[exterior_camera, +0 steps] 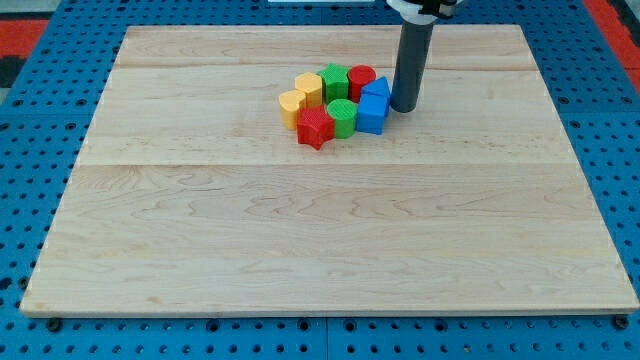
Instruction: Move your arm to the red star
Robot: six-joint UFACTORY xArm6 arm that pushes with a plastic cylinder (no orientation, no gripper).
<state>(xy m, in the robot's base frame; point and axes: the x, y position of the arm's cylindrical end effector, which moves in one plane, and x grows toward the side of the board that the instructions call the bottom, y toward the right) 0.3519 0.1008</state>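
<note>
The red star lies at the lower left of a tight cluster of blocks near the middle top of the wooden board. My tip stands at the cluster's right side, right beside the blue blocks and well to the right of the red star. In the cluster I also see a yellow heart-like block, a yellow block, a green block, a red cylinder and a green round block.
The board lies on a blue pegboard table. The arm's body enters from the view's top.
</note>
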